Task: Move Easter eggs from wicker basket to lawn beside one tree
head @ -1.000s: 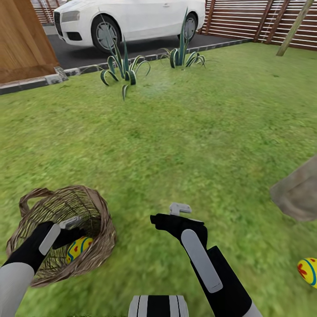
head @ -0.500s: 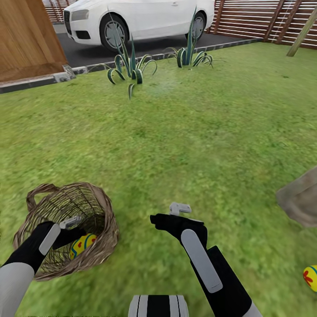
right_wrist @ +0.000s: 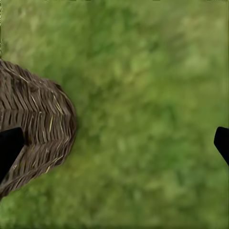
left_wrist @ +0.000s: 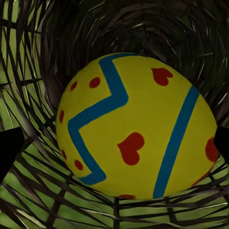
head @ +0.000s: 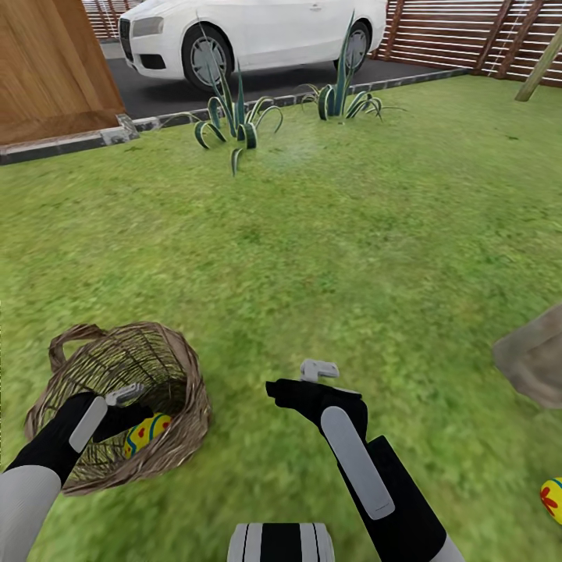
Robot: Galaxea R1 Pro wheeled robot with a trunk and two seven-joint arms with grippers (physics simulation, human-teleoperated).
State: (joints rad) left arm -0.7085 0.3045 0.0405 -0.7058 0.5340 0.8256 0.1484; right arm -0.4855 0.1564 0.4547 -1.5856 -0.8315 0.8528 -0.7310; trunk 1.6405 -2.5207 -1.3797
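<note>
The wicker basket (head: 117,406) lies on the lawn (head: 328,257) at my lower left. One yellow Easter egg (head: 144,435) with blue zigzags rests inside it. My left gripper (head: 131,412) reaches into the basket and is open. In the left wrist view that egg (left_wrist: 136,126) sits between the black fingertips (left_wrist: 9,150), which stand at either side of it. My right gripper (head: 295,390) hangs open over bare grass, right of the basket. Another egg (head: 552,499) lies on the grass at the far right edge, near the grey-brown tree trunk (head: 535,361).
Two spiky plants (head: 230,121) grow along the kerb ahead. Behind them are a white car (head: 257,31) on dark asphalt and a slatted wooden fence (head: 460,35). A wooden wall (head: 55,70) stands at the upper left. The basket's rim (right_wrist: 33,133) shows beside my right gripper (right_wrist: 114,145).
The whole head view has shifted, so the camera moved: the car and plants slid right, the egg at the right edge slid further out. Both arms hold their places.
</note>
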